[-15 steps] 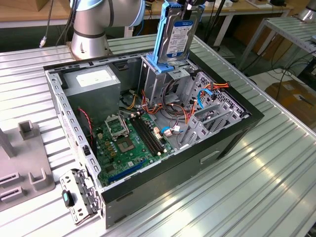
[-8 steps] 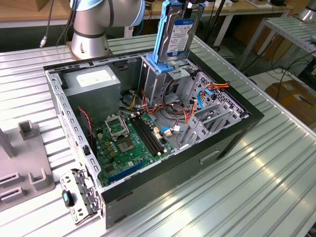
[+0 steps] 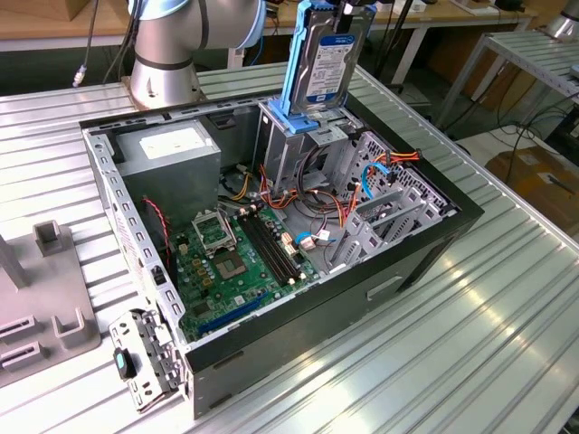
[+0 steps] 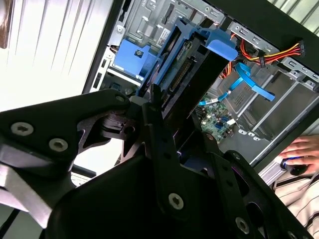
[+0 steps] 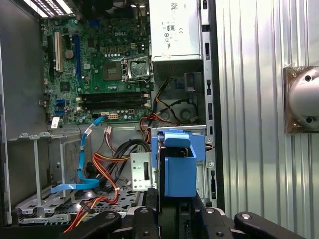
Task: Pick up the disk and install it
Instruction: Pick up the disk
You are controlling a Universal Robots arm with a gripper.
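One disk [image 3: 330, 61], a flat metal slab with a blue-and-white label and blue plastic rails [image 3: 291, 68], is held upright. It is clamped at its top end by the gripper [image 5: 174, 218] (black bolted fingers [image 4: 157, 127] closed on it from two sides). Its lower end is seen at the mouth of the grey sheet-metal cage [image 3: 289, 140], by the far edge of the open computer case [image 3: 317, 312]; whether it has entered the slot cannot be told. The case is laid on its side on the ribbed aluminium worktop [image 3: 452, 362]. Noted inside: a green motherboard [image 3: 235, 262], a boxy grey power supply [image 3: 172, 149], red, yellow and orange wiring [image 4: 276, 52], and a flat blue ribbon cable [image 5: 81, 159]. A person's hand [image 4: 301, 148] is seen beyond the case in the second wrist view.
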